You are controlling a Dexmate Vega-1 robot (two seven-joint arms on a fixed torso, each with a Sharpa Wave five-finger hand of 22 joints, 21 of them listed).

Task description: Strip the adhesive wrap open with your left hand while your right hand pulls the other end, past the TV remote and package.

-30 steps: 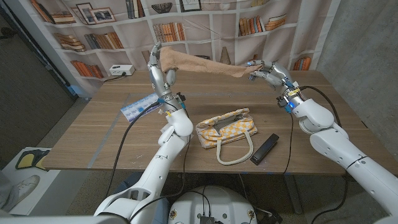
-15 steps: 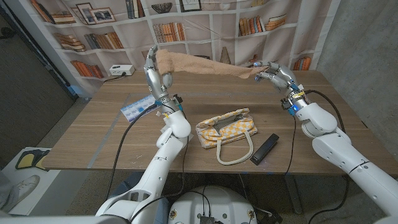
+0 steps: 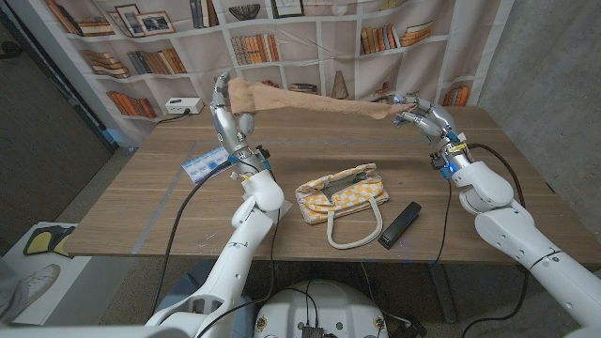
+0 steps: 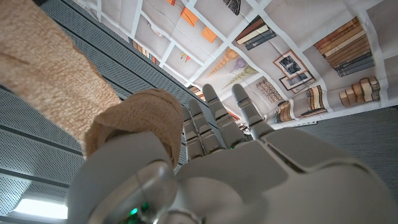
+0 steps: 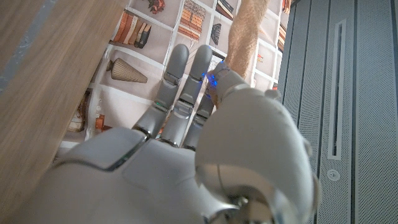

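Head view: tan wrap (image 3: 310, 97) stretched taut, airborne.

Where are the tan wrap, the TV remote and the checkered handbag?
adhesive wrap (image 3: 310, 101), head view, middle of the stretched tan band.
TV remote (image 3: 400, 224), head view, middle of its black body.
checkered handbag (image 3: 340, 195), head view, yellow-and-white side panel.

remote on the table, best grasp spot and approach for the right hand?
Grip the TV remote across its narrow width, near the middle, coming from above. It lies flat on the table, a slim black bar angled beside the checkered bag, whose handle loop crowds its left side, so approach from the right.
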